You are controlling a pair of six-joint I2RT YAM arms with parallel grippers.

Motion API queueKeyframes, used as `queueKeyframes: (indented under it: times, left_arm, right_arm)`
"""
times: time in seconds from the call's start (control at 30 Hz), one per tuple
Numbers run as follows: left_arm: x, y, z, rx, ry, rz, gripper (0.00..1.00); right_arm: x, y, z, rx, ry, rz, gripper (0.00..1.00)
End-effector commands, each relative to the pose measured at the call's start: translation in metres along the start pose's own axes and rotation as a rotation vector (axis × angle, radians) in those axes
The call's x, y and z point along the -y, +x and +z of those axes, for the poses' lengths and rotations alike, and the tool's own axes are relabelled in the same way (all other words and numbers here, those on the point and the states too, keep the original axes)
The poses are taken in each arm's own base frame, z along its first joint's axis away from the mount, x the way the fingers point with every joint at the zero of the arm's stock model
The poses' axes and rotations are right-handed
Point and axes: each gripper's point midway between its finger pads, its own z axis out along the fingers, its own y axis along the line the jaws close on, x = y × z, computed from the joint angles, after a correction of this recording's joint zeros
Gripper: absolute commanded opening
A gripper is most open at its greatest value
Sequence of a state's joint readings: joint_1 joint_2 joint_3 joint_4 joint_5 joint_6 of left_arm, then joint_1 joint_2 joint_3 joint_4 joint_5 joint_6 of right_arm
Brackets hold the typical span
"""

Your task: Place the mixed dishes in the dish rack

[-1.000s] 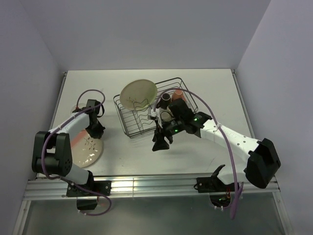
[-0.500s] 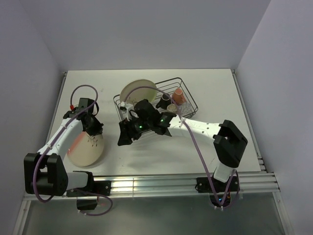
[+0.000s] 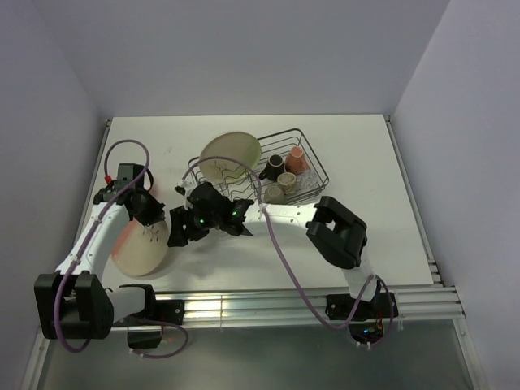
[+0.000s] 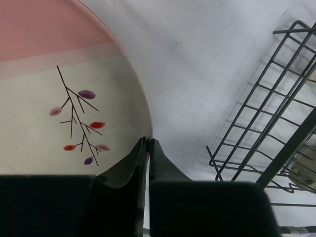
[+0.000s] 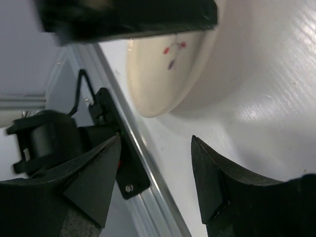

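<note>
Jaws of the left gripper (image 4: 147,146) are pressed together on the rim of the pink-tinted plate (image 4: 59,98), and those of the right gripper (image 5: 155,138) stand wide apart with nothing between them.

One second ago the right gripper was hanging in the middle of the top view, just in front of the dish rack (image 3: 314,150). Since then it has swept across to the left and is now just beside the right edge of the plate. In the same time the left gripper has risen a little. The plate, which was lying flat, now looks tipped, and the right wrist view shows a shadow under its raised side. I judge that the last plate is being taken up and that the right arm has come to help carry or receive it, so the loading seems to be near its end.

At the upper left end of the rack the green-tinted plate (image 3: 231,154) already stands on edge. Toward the right end are the pink mug (image 3: 296,158), a brown mug (image 3: 272,165) and an olive mug (image 3: 286,179). The free dividers are between these.

On the way to the rack, the forearm of the right arm lies across the table (image 3: 349,138) in front of the rack's near side, together with its purple cable, so the plate probably must go over or around it
</note>
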State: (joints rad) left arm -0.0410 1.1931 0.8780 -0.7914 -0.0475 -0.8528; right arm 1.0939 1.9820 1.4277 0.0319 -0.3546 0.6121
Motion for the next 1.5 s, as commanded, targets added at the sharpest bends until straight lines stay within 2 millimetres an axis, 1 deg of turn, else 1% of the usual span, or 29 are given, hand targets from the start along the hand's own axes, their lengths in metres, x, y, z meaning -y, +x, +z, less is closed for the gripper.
queueKeyframes:
  times: [0.0, 0.07, 0.1, 0.13, 0.17, 0.2, 0.23, 0.27, 0.3, 0.33, 0.37, 0.4, 0.5, 0.6, 0.7, 0.83, 0.87, 0.9, 0.93, 1.07, 1.1, 1.17, 1.27, 1.37, 1.43, 1.47]
  left_arm:
    - [0.022, -0.019, -0.022, 0.054, 0.104, -0.038, 0.00]
    - [0.023, -0.018, -0.024, 0.041, 0.120, -0.045, 0.00]
    - [0.023, -0.018, -0.024, 0.041, 0.124, -0.047, 0.00]
    - [0.024, -0.019, -0.024, 0.041, 0.131, -0.051, 0.00]
    - [0.025, -0.018, -0.024, 0.034, 0.137, -0.050, 0.00]
    - [0.026, -0.018, -0.024, 0.033, 0.140, -0.050, 0.00]
    - [0.026, -0.018, -0.025, 0.034, 0.144, -0.050, 0.00]
    - [0.026, -0.018, -0.025, 0.033, 0.145, -0.050, 0.00]
    - [0.027, -0.017, -0.026, 0.031, 0.148, -0.051, 0.00]
    - [0.027, -0.017, -0.026, 0.028, 0.149, -0.051, 0.00]
    - [0.027, -0.017, -0.027, 0.027, 0.154, -0.055, 0.00]
    - [0.023, -0.021, -0.027, 0.035, 0.149, -0.073, 0.00]
    - [0.022, -0.022, -0.030, 0.038, 0.157, -0.084, 0.00]
    - [0.021, -0.023, -0.033, 0.038, 0.166, -0.098, 0.00]
    - [0.021, -0.024, -0.035, 0.039, 0.180, -0.113, 0.00]
    - [0.019, -0.025, -0.039, 0.045, 0.193, -0.139, 0.00]
    - [0.018, -0.024, -0.039, 0.045, 0.196, -0.146, 0.00]
    - [0.019, -0.025, -0.040, 0.043, 0.204, -0.153, 0.00]
    - [0.019, -0.026, -0.040, 0.047, 0.211, -0.164, 0.00]
    - [0.020, -0.029, -0.045, 0.048, 0.235, -0.190, 0.00]
    - [0.021, -0.030, -0.047, 0.048, 0.239, -0.195, 0.00]
    - [0.021, -0.034, -0.051, 0.061, 0.246, -0.210, 0.00]
    - [0.021, -0.035, -0.054, 0.061, 0.266, -0.234, 0.00]
    - [0.022, -0.032, -0.054, 0.052, 0.286, -0.263, 0.00]
    - [0.023, -0.032, -0.054, 0.050, 0.303, -0.286, 0.00]
    - [0.022, -0.030, -0.053, 0.046, 0.306, -0.294, 0.00]
  right_arm:
    - [-0.007, -0.030, 0.012, 0.123, 0.027, 0.032, 0.66]
    - [-0.006, -0.037, 0.017, 0.150, 0.035, 0.038, 0.66]
    - [0.000, -0.037, 0.022, 0.156, 0.052, 0.040, 0.66]
    - [-0.004, -0.043, 0.024, 0.174, 0.042, 0.045, 0.66]
    - [-0.005, -0.044, 0.027, 0.177, 0.038, 0.052, 0.66]
    - [0.001, -0.041, 0.034, 0.170, 0.047, 0.062, 0.66]
    - [-0.002, -0.046, 0.036, 0.180, 0.036, 0.080, 0.66]
    - [-0.003, -0.046, 0.039, 0.179, 0.029, 0.092, 0.66]
    - [0.002, -0.042, 0.046, 0.169, 0.034, 0.111, 0.66]
    - [-0.003, -0.044, 0.048, 0.172, 0.018, 0.130, 0.65]
    - [0.001, -0.040, 0.054, 0.161, 0.025, 0.142, 0.65]
    - [0.002, -0.039, 0.057, 0.161, 0.031, 0.149, 0.65]
    - [0.003, -0.035, 0.064, 0.162, 0.043, 0.173, 0.64]
    - [0.009, -0.033, 0.066, 0.178, 0.063, 0.201, 0.63]
    - [0.006, -0.037, 0.065, 0.201, 0.047, 0.223, 0.61]
    - [0.013, -0.039, 0.064, 0.229, 0.071, 0.258, 0.60]
    - [0.011, -0.042, 0.062, 0.241, 0.064, 0.265, 0.60]
    - [0.012, -0.037, 0.062, 0.234, 0.060, 0.273, 0.60]
    - [0.009, -0.039, 0.063, 0.240, 0.048, 0.285, 0.60]
    - [0.009, -0.039, 0.069, 0.236, 0.035, 0.322, 0.59]
    - [0.011, -0.038, 0.072, 0.235, 0.043, 0.325, 0.59]
    - [0.010, -0.042, 0.073, 0.243, 0.041, 0.324, 0.59]
    - [0.010, -0.044, 0.075, 0.256, 0.036, 0.319, 0.58]
    - [0.011, -0.047, 0.076, 0.265, 0.042, 0.311, 0.54]
    - [0.008, -0.051, 0.076, 0.279, 0.017, 0.293, 0.40]
    - [0.007, -0.051, 0.076, 0.280, 0.012, 0.293, 0.38]
